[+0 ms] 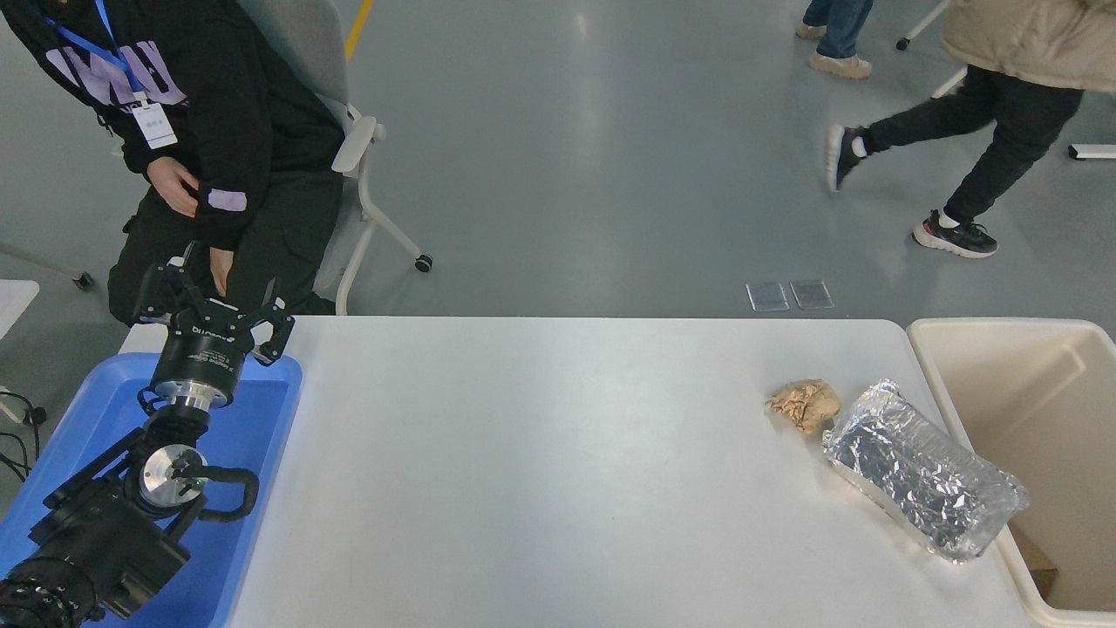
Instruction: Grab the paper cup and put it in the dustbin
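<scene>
The paper cup is out of view. The beige dustbin (976,324) stands at the table's right end; I see its smooth inner walls and a brown scrap low inside, no cup. My left gripper (212,305) is parked at the lower left above the blue tray, fingers spread open and empty. My right arm and gripper are out of view.
A crumpled brown paper ball (806,405) and a crinkled silver foil bag (922,469) lie on the white table (540,471) near the bin. A blue tray (253,410) sits at the left. A person sits at the far left; others walk behind.
</scene>
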{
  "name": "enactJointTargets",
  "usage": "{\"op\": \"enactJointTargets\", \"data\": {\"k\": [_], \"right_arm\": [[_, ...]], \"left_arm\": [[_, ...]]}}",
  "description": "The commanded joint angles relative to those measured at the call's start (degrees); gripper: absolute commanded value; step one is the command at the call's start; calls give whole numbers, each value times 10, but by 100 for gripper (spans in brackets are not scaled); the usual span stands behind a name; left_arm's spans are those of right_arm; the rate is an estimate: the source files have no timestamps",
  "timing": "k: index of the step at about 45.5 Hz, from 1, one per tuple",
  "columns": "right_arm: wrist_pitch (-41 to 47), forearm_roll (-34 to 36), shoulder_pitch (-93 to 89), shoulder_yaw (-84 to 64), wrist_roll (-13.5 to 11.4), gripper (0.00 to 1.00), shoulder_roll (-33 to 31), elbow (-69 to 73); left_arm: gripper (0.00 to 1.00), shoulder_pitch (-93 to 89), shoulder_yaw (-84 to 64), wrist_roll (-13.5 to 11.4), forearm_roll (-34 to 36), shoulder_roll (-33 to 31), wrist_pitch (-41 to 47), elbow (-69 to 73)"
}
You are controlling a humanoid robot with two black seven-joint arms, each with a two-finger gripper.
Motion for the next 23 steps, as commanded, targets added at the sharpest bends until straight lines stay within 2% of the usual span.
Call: {"op": "enactJointTargets", "data": {"k": [1,14,15,18,20,23], "right_arm": [[-11,0,-46,18,-16,0,42,-65],[-11,1,-50,19,-17,0,42,-64],[-12,1,-50,19,-16,10,42,-64],[-23,1,-50,18,-16,47,42,-64],[-43,2,-49,19,-16,64,41,-63],[-76,2,-48,19,-16,82,42,-56]], "left_arm": [[99,0,0,0,0,0,1,1],[99,0,0,0,0,0,0,0],[99,0,0,0,0,0,0,0],[99,0,0,0,0,0,0,0],[99,0,0,0,0,0,1,0],[99,0,0,0,0,0,0,0]]}}
